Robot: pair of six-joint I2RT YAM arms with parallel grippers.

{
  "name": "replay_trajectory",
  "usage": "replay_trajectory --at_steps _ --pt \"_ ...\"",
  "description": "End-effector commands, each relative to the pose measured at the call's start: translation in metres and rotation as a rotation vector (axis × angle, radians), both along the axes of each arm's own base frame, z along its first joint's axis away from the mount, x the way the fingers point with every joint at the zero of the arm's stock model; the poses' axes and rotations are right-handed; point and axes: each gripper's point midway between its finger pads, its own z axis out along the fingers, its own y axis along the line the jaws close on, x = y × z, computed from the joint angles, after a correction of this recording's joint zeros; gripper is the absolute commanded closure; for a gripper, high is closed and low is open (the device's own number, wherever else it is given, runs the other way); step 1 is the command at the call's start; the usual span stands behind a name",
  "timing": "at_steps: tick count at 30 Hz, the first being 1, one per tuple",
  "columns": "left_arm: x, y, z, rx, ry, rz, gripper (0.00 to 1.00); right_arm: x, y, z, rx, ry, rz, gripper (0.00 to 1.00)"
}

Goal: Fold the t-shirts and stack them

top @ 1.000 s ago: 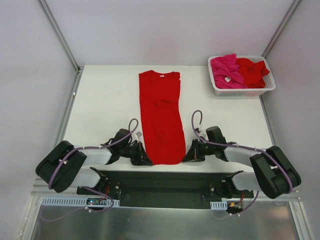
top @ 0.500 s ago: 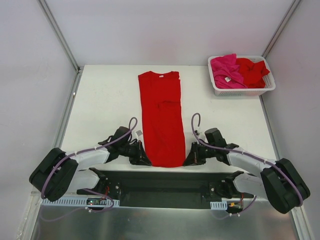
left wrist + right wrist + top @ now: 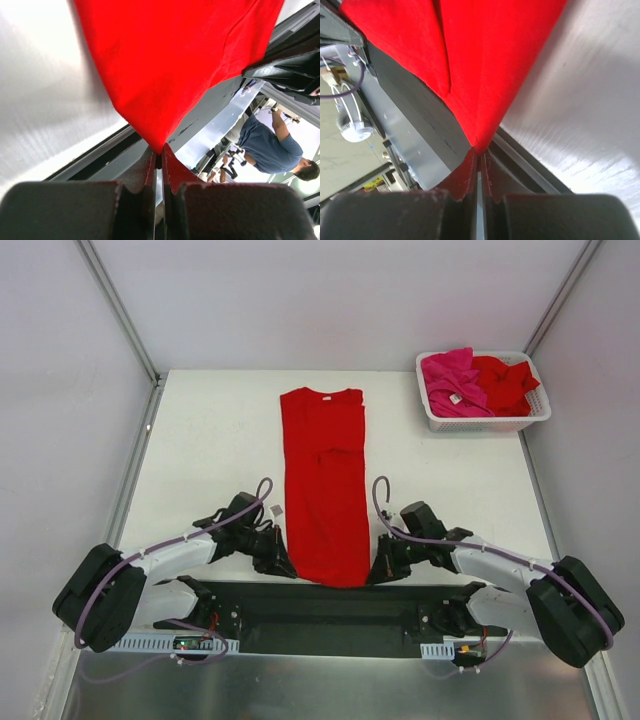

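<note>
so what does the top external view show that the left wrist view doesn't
Only top external: the whole laid-out red t-shirt up to its collar, and the white basket holding a pink t-shirt and a second red t-shirt. Only left wrist: a person in a blue shirt in the background. Both: the left end effector shut on the red t-shirt's near corner.

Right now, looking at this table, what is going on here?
Two robot arms are folding laundry. The left gripper and right gripper are each shut on a near corner of a red t-shirt, which lies in a long strip on the table. A pink t-shirt and a second red t-shirt sit crumpled in the white basket.
</note>
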Motion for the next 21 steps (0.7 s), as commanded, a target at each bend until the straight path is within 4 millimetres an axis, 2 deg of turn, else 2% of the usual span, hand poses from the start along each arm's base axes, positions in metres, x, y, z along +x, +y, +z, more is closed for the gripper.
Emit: replay_trajectory --at_steps 1,10,18,21 --pt "-0.003 0.005 0.003 0.025 0.006 -0.017 1.0 -0.002 0.007 0.017 0.015 -0.03 0.045 0.99" --pt "-0.011 0.01 0.004 0.038 0.031 -0.039 1.0 -0.018 0.01 0.023 -0.006 -0.021 0.113 0.98" --pt "-0.012 0.009 0.008 0.029 0.041 -0.048 1.0 -0.036 0.014 0.013 -0.062 -0.019 0.202 0.99" --pt "-0.014 0.009 0.007 0.029 0.053 -0.046 1.0 -0.037 0.018 0.011 -0.074 -0.03 0.215 0.99"
